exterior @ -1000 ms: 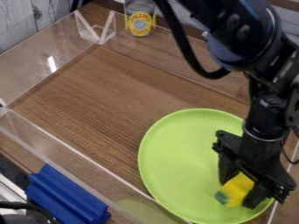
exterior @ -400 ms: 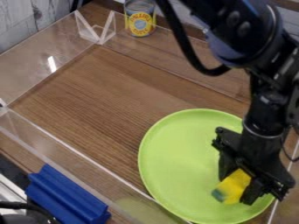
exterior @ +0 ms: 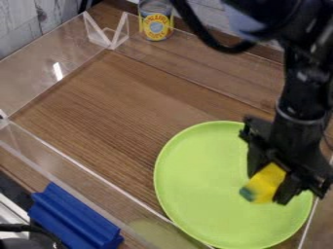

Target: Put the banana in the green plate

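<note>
The small yellow banana with a dark greenish tip hangs just above the right part of the large lime-green plate, tilted with its tip down to the left. My gripper points straight down over the plate and is shut on the banana, its black fingers on either side of it. The arm rises out of the top right of the view and hides the plate's right rim.
A yellow-labelled round container and a clear plastic stand sit at the back. A blue object lies at the front left outside the clear acrylic wall that borders the wooden table.
My gripper has risen above the plate, and the banana has come up with it, still between the fingers.
</note>
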### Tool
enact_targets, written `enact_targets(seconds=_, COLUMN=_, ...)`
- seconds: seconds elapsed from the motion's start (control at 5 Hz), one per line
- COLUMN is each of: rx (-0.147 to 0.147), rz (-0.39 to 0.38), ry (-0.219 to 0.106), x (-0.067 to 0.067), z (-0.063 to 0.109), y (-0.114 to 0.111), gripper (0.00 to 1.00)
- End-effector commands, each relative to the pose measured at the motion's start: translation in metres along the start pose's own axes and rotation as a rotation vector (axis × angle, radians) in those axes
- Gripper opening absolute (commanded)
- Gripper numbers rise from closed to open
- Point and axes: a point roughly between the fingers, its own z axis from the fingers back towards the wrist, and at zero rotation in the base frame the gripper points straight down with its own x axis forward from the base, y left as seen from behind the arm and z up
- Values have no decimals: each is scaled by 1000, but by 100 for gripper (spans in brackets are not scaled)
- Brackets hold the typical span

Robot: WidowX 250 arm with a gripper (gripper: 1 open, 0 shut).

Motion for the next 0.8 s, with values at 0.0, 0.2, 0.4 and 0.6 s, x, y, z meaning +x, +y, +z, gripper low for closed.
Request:
enact_targets(seconds=0.0, rx=3, rz=9, ry=-90, x=7, z=36, y=8, gripper=0)
enact_targets(seconds=0.2, rx=7, rz=17, ry=-101, x=6, z=48, y=16, gripper=0)
enact_targets(seconds=0.4, rx=9, rz=42, ry=-106, x=7, z=38, y=19, gripper=0)
enact_targets(seconds=0.6, rx=8, rz=64, ry=-109, x=6, z=33, y=21, gripper=0)
